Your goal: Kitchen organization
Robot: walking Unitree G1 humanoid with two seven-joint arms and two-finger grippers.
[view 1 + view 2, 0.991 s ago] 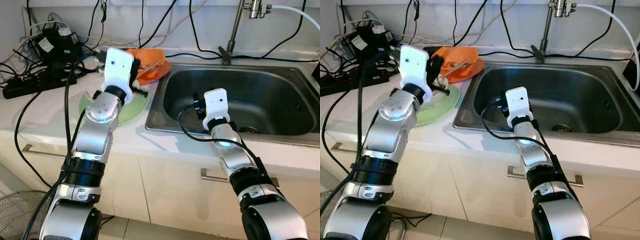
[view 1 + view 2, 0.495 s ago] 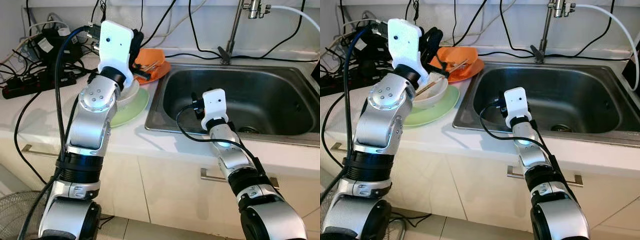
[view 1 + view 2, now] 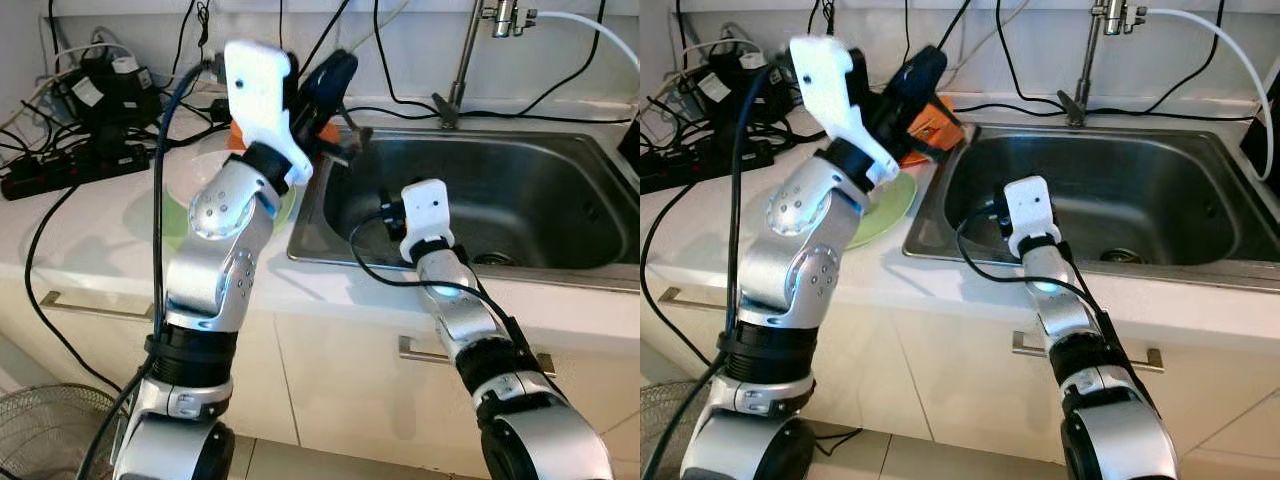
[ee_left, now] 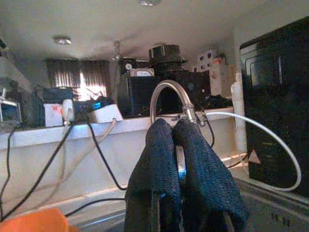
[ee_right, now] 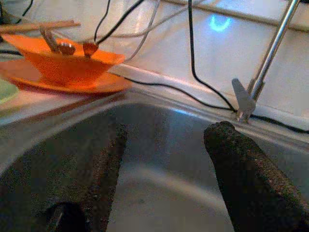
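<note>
Countertop (image 3: 90,215) of pale stone runs across the left half of the eye views, with a stainless sink (image 3: 520,190) set into it on the right. The left gripper (image 3: 335,75) is raised in the upper middle of the frame, above the sink's left edge, its two black fingers (image 4: 166,169) pressed together with a thin metal utensil (image 4: 180,166) pinched between them (a spoon or the like; too little of it shows to say which). In the left wrist view the curved faucet (image 4: 166,94) rises behind those fingers.

The right gripper (image 5: 164,164) sits low over the sink at the centre of the eye views, its fingers spread wide with nothing between them. Its wrist camera looks across the basin toward an orange bowl (image 5: 67,63) stacked on an orange plate (image 5: 72,83), chopsticks (image 5: 41,26) lying over the bowl's rim.

A green plate (image 3: 885,205) lies on the counter just left of the sink, partly hidden behind the left arm. A tangle of black cables and a power strip (image 3: 75,165) occupies the upper left.
</note>
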